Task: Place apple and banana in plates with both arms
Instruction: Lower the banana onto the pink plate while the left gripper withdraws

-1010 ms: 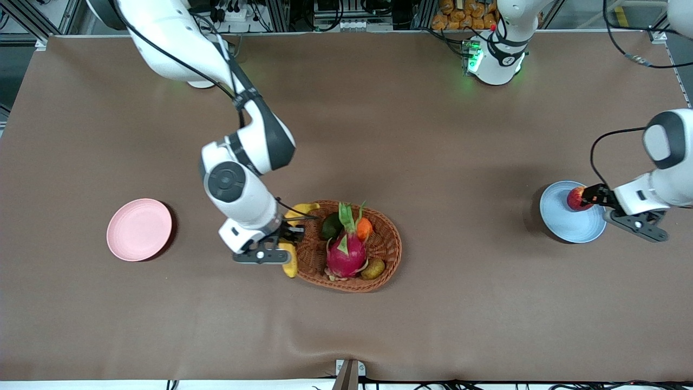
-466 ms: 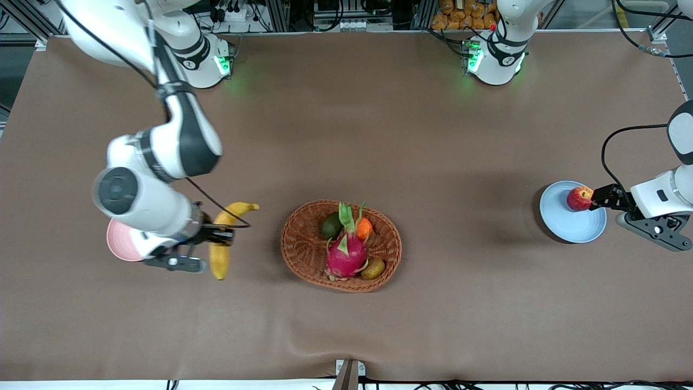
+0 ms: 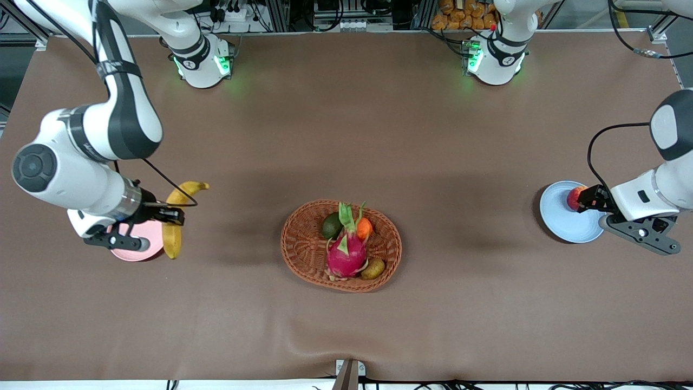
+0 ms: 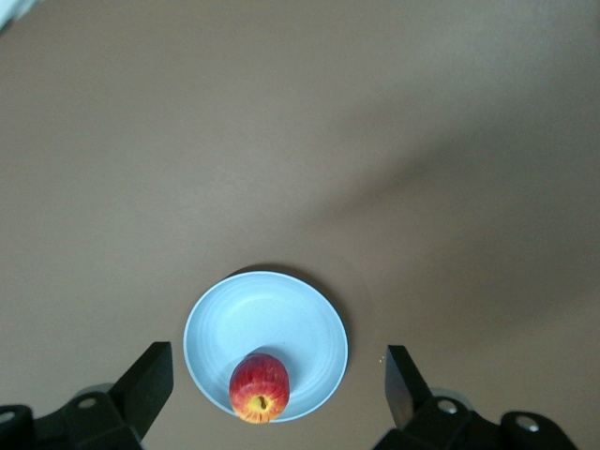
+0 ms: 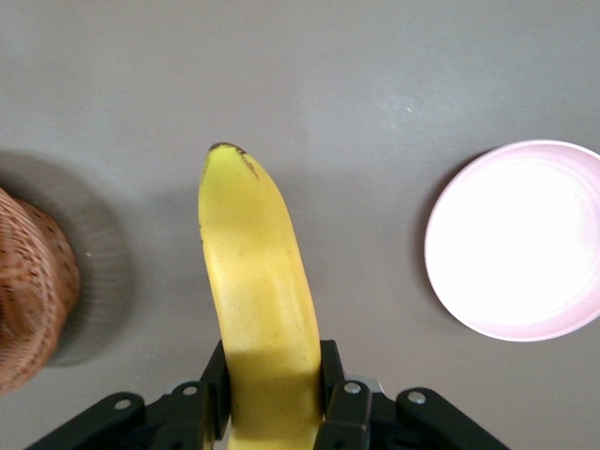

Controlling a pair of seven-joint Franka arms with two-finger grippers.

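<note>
The yellow banana hangs in my right gripper, which is shut on its middle, over the table beside the pink plate. The right arm hides part of that plate. In the right wrist view the fingers clamp the banana and the pink plate lies bare to one side. The red apple lies in the blue plate, near its rim toward the left arm's end. My left gripper is open and empty above the apple. The left wrist view shows the apple in the blue plate between the spread fingers.
An oval wicker basket stands at the table's middle, with a pink dragon fruit, a dark green fruit, a small orange fruit and a brown kiwi. The basket's edge shows in the right wrist view.
My right arm has carried the banana from the basket's edge to beside the pink plate. My left gripper drew back off the apple, then shifted over it again; the apple stays in the blue plate.
</note>
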